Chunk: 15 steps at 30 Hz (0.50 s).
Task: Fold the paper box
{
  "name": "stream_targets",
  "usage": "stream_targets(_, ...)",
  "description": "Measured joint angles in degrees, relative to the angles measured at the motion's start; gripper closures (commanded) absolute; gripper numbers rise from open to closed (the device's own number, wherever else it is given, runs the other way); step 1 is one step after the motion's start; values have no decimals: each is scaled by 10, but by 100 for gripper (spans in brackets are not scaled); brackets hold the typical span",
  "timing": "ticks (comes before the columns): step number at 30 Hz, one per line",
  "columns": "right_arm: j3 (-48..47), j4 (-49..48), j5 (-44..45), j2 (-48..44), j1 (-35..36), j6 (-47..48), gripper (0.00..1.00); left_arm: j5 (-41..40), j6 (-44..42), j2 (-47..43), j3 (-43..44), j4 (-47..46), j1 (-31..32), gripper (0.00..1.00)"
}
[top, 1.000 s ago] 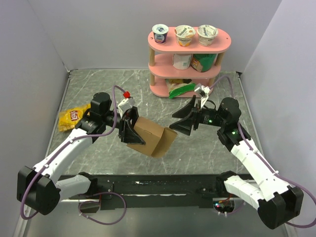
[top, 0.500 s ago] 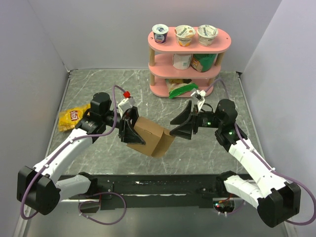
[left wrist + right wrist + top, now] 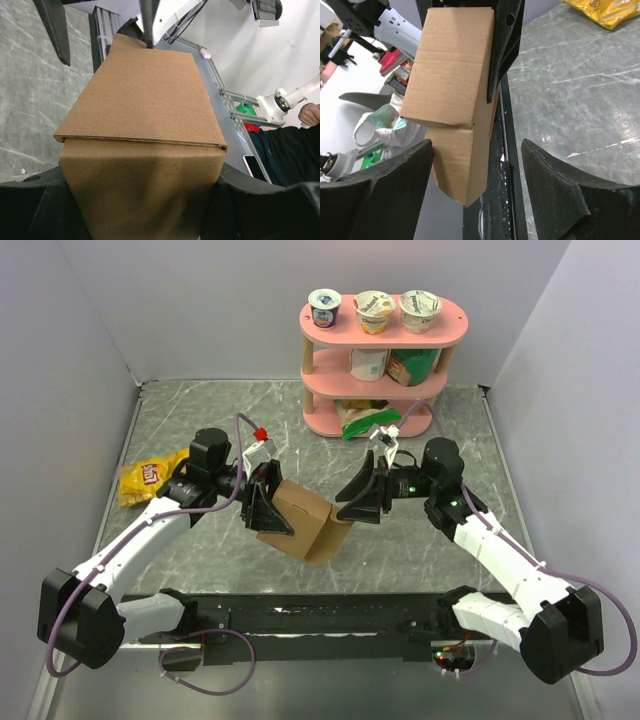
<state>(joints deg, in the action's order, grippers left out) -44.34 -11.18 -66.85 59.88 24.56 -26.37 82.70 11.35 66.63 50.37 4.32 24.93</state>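
The paper box point(image 3: 300, 520) is plain brown cardboard, partly folded and held tilted above the table's middle. My left gripper point(image 3: 262, 508) is shut on it. In the left wrist view the box point(image 3: 145, 95) fills the space between both fingers of that gripper point(image 3: 142, 200). My right gripper point(image 3: 352, 505) stands open at the box's right end. In the right wrist view the box point(image 3: 452, 65) hangs a loose flap point(image 3: 462, 160) between my right gripper's jaws point(image 3: 475, 175). The flap lies close against the left finger point(image 3: 385, 195), and a wide gap separates it from the other finger.
A pink three-tier shelf point(image 3: 383, 335) stands at the back with yoghurt cups point(image 3: 374, 310) on top and a green packet point(image 3: 365, 420) at its foot. A yellow snack bag point(image 3: 148, 477) lies at the left. Grey walls close in on both sides.
My right gripper has moved left to the box, bringing its jaws around the flap, and the jaws have narrowed a little. The left gripper and the box have hardly moved.
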Motion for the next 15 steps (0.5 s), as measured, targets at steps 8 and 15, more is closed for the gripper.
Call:
stream_targets(8, -3, -12, -10, 5, 1, -12, 41, 0, -19, 0, 0, 20, 0, 47)
stream_targets(15, -6, -24, -11, 8, 1, -31, 36, -19, 19, -5, -13, -33, 0, 47)
